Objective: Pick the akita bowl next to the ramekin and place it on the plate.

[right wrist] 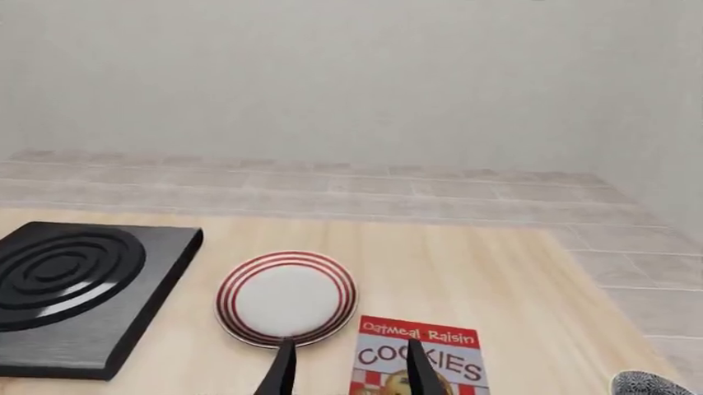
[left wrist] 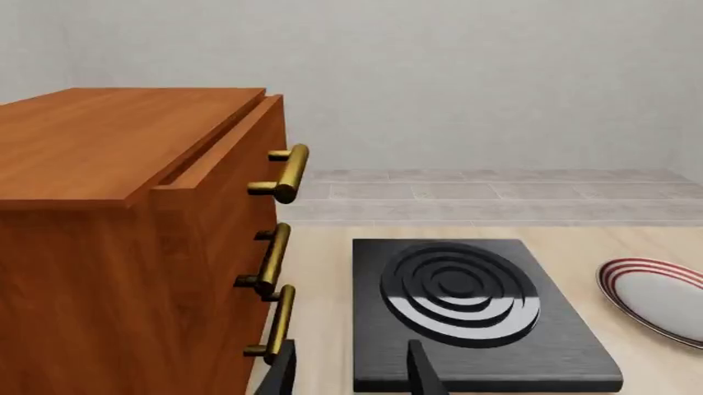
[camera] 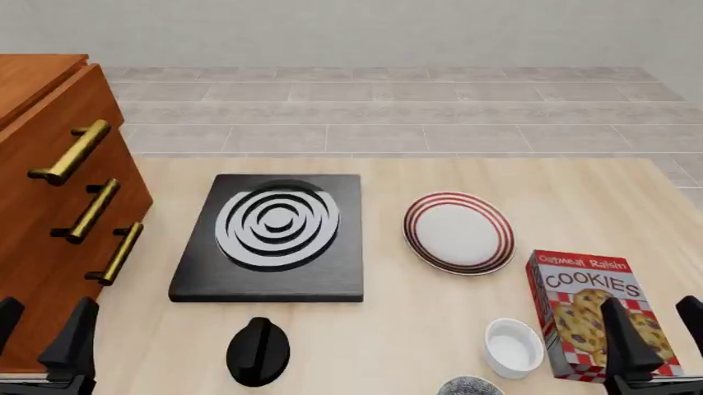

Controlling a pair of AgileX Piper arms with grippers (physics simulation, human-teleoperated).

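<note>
Both grippers are held low at the near table edge, fingers parted and empty: the left gripper [camera: 42, 341] beside the drawers, the right gripper [camera: 661, 337] over the cookie box [camera: 593, 313]. The akita bowl [camera: 470, 385] is seen just left of the right gripper, touching nothing, near the ramekin [camera: 514, 347]; the plate [camera: 458, 232] lies farther ahead.
</note>
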